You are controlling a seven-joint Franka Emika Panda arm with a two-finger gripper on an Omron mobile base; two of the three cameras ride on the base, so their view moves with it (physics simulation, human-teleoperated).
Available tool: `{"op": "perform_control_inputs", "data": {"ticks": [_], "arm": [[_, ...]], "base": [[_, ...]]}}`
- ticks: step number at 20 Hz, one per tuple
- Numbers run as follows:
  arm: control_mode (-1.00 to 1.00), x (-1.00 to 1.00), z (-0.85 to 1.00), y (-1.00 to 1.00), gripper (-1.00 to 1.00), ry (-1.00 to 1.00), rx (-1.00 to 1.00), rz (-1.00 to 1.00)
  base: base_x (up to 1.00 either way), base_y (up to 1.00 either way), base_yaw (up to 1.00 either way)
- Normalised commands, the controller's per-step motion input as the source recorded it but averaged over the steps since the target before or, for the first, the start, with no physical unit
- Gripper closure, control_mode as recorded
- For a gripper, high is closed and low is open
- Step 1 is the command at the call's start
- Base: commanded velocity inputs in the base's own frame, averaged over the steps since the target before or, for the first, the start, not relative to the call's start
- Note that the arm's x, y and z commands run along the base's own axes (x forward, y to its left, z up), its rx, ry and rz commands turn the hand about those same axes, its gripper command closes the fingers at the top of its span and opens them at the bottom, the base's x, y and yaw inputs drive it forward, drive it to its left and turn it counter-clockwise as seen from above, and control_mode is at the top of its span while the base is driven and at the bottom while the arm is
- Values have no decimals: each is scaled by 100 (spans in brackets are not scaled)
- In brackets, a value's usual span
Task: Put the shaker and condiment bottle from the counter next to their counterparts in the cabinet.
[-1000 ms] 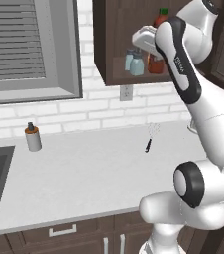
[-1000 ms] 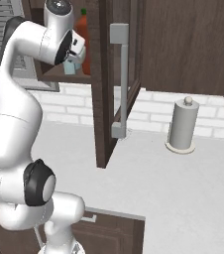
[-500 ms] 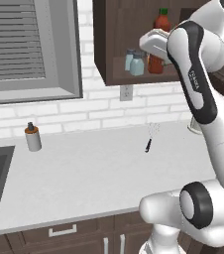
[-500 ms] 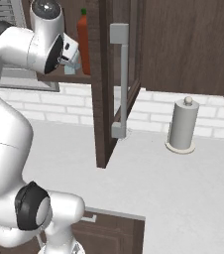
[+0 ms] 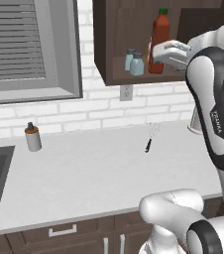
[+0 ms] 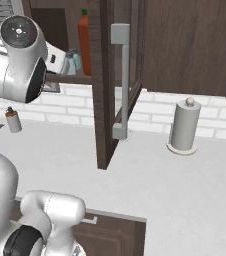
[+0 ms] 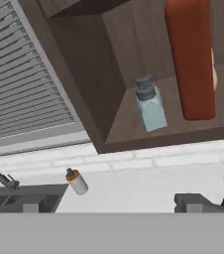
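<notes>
We see the condiment bottle (image 5: 160, 41) upright on the cabinet (image 5: 111, 34) shelf, two shakers (image 5: 134, 63) just left of it. Our claw (image 5: 159, 53) hangs spread before the shelf, gripping nothing.

shelf front open | blockers: condiment bottle (image 7: 191, 59), shaker (image 7: 149, 103) | cabinet door (image 6: 116, 80) ajar beside opening

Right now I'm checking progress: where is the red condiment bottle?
The condiment bottle stands upright on the cabinet shelf, just right of the two shakers in the left base view, with the open gripper beside it.
</notes>
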Motion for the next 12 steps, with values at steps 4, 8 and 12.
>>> {"op": "perform_control_inputs", "data": {"ticks": [4, 8, 12], "arm": [[-100, -84, -16, 0, -100, -51, -9, 1], [-100, -95, 0, 0, -100, -34, -2, 1], [-100, -84, 0, 0, -100, -27, 0, 1]], "base": [[0, 0, 0], [0, 0, 0], [0, 0, 0]]}}
